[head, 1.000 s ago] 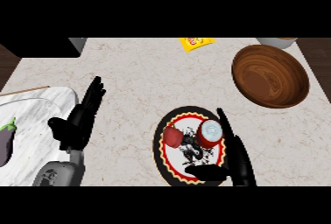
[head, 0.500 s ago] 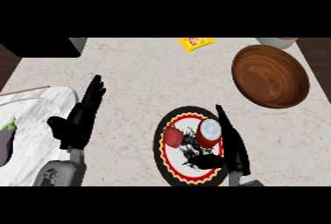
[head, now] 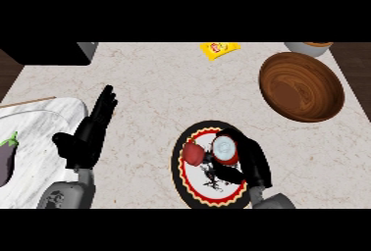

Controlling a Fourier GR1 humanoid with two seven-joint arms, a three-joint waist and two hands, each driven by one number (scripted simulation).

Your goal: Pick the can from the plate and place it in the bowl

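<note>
A round plate [head: 197, 188] with a black rim, red scalloped border and white centre lies at the lower middle of the counter. On it stands the can [head: 224, 149], red with a pale lid, beside a small red item [head: 193, 153]. My right hand [head: 253, 162] comes up from below and curls round the can's right side, its thumb under the can. The brown wooden bowl [head: 301, 93] sits at the upper right, apart from the plate. My left hand [head: 91, 132] rests open at the left, fingers pointing up.
A white marble board [head: 36, 147] at the left edge carries a purple eggplant [head: 6, 162]. A yellow packet [head: 219, 49] lies at the back of the counter. A grey cup [head: 310, 47] stands behind the bowl.
My right hand has moved in from the plate's right side and its straight fingers have curled round the can. The left hand has stayed still.
</note>
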